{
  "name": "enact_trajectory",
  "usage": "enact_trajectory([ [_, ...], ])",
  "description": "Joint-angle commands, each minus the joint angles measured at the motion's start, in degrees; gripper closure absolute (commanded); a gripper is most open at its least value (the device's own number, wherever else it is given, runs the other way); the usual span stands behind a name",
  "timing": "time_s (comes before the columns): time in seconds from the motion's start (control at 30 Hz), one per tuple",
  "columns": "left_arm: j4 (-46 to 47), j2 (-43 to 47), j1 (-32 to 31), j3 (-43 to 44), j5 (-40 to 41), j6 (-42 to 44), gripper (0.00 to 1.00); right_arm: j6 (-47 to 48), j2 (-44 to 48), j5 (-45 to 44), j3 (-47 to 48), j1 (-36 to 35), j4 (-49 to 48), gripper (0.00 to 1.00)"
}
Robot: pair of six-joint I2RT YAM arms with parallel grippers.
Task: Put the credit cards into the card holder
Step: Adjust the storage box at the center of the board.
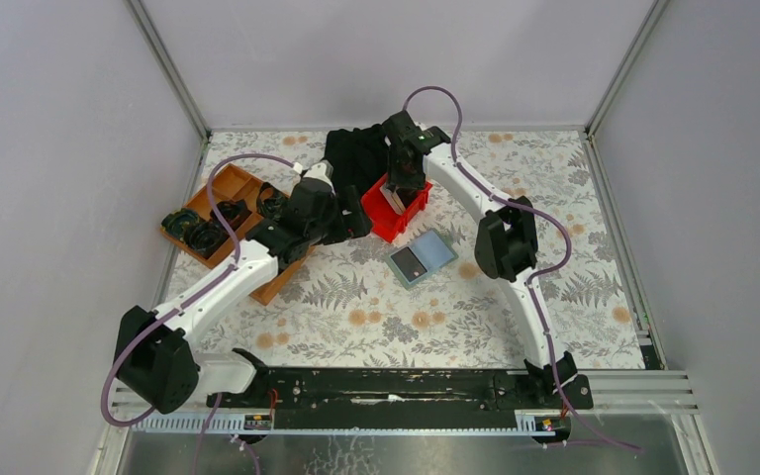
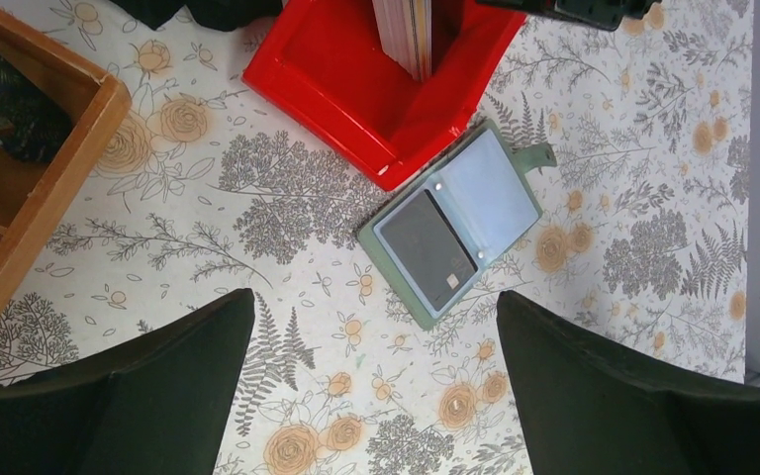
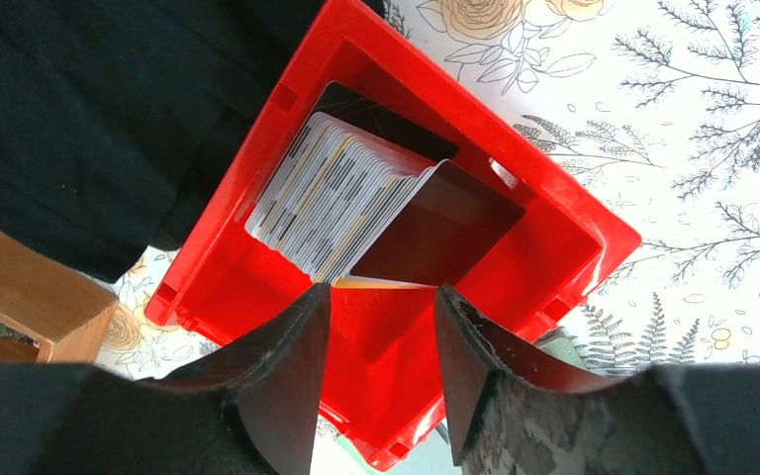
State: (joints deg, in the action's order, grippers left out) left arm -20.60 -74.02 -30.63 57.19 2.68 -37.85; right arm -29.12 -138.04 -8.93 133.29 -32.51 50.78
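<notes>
The card holder [image 1: 422, 259] [image 2: 455, 233] lies open and flat on the flowered table, just in front of the red bin. A dark card [image 2: 430, 252] sits in its left pocket. Several more credit cards [image 3: 336, 198] [image 2: 406, 35] stand as a leaning stack in the bin, and one dark card [image 3: 435, 223] tilts away from them. My right gripper [image 3: 383, 290] [image 1: 404, 193] hangs over the bin, jaws apart, tips on either side of that card's near edge. I cannot tell if they touch it. My left gripper [image 2: 376, 302] [image 1: 354, 222] is wide open and empty above bare table, short of the holder.
The red bin [image 1: 396, 226] [image 3: 574, 228] stands at mid table. An orange compartment tray [image 1: 223, 193] [image 2: 49, 198] with dark items sits to its left. Black cloth [image 1: 356, 153] [image 3: 109, 119] lies behind the bin. Enclosure walls ring the table.
</notes>
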Motion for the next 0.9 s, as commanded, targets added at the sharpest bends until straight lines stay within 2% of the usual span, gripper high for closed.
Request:
enact_trajectory([
  [0.0,3.1,2.0,0.7,-1.5,-2.7,1.2,0.00,-2.7,-0.1,-2.7,2.0,0.3,-0.2,0.49],
  [0.2,3.3,2.9,1.0,-2.7,-3.2,1.5,0.00,-3.8,-2.1,-3.0,3.9,0.6,-1.4,0.44],
  [0.23,3.4,3.0,1.1,-2.8,-3.2,1.5,0.00,-3.8,-2.5,-2.8,4.3,0.8,-1.5,0.41],
  [0.4,5.0,2.1,1.6,-3.5,-2.2,1.2,0.00,-3.9,-2.8,-1.5,4.0,1.2,-2.5,0.40],
  [0.57,7.5,-2.4,3.2,-2.0,-2.0,0.1,0.00,-2.9,2.1,-0.8,-2.0,1.2,-7.0,0.41],
  [0.87,9.7,-7.8,4.1,0.7,-3.1,-0.4,0.00,-0.5,10.4,-3.5,-9.8,1.2,-7.6,0.41],
])
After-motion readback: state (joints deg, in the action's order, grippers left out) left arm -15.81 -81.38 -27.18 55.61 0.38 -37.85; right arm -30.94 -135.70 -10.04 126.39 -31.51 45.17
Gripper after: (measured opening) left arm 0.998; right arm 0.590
